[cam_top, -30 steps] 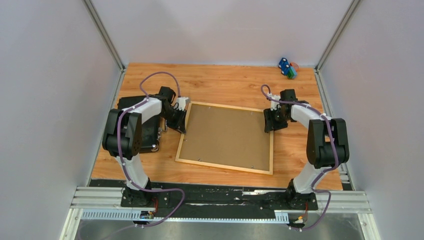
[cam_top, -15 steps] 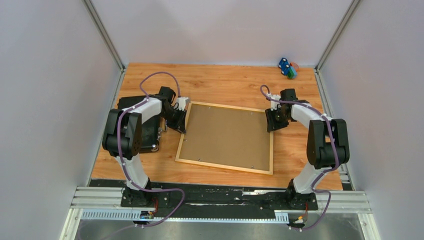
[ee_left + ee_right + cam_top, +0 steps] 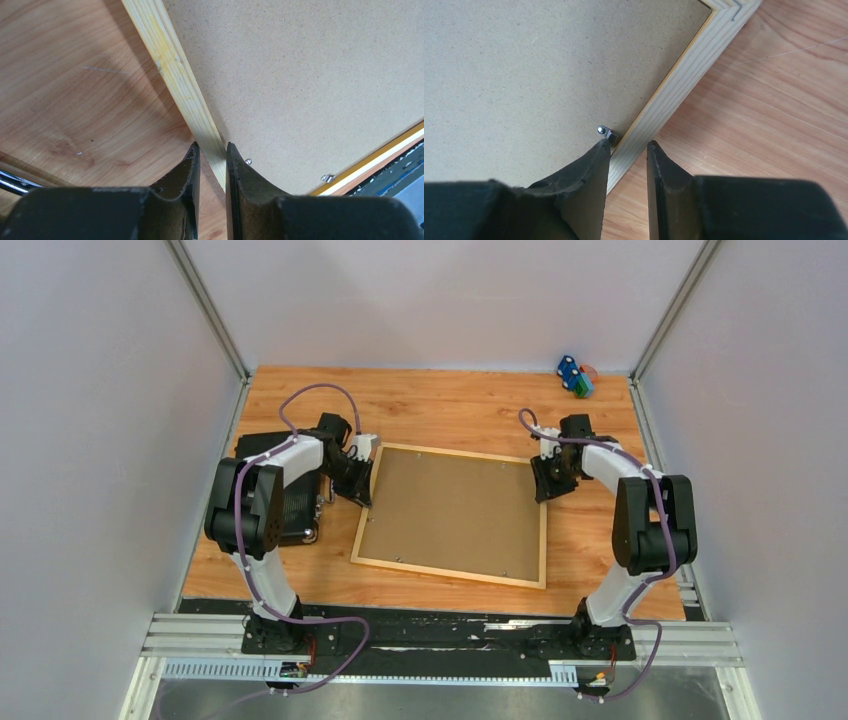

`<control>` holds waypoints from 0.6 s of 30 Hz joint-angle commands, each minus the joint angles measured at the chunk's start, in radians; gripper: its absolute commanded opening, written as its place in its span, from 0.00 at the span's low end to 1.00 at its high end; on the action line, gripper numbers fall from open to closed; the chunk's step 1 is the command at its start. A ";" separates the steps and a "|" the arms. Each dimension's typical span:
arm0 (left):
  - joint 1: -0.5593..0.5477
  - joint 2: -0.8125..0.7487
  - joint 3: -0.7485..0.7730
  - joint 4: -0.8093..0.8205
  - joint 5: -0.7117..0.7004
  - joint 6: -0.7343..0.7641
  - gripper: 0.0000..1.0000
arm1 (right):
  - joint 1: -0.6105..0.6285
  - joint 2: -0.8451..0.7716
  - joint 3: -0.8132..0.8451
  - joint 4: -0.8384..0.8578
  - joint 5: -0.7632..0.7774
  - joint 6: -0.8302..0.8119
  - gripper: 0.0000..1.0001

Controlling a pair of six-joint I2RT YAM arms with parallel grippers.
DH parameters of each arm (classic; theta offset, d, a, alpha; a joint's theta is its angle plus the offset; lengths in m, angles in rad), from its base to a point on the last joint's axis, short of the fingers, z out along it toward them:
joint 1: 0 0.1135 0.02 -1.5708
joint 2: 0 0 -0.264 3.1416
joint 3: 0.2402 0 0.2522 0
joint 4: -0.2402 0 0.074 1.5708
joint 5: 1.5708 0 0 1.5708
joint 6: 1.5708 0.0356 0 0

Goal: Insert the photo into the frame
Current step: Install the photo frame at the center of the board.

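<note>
- Black case (image 3: 290, 502) sits on the tabletop (image 3: 450, 410), at nine o'clock from the frame (image 3: 447, 573).
- Left end effector (image 3: 211, 148): barely parted, clamped on the frame's nine o'clock rail.
- The frame lies flat mid-tabletop, with its brown backing board (image 3: 455, 510) facing up.
- Right end effector (image 3: 628, 145): narrow, straddling the three o'clock rail; I cannot tell whether it grips.
- Small toy (image 3: 575, 377) at one o'clock.

black case (image 3: 302, 508) close by frame's (image 3: 449, 573) l rail

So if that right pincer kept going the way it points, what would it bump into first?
Probably the frame: its pale wooden rail sits between the fingers of the right pincer, with the tabletop right beneath. Whether they touch it is unclear.
</note>
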 commanded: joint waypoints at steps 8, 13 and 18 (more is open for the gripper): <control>-0.011 -0.019 -0.020 -0.013 -0.011 0.036 0.00 | -0.033 0.001 0.090 0.001 -0.140 0.047 0.53; -0.011 -0.019 -0.019 -0.011 -0.013 0.034 0.00 | -0.044 0.012 0.106 -0.014 -0.146 0.073 0.54; -0.010 -0.018 -0.019 -0.013 -0.013 0.034 0.00 | -0.082 0.029 0.100 -0.013 -0.146 0.079 0.52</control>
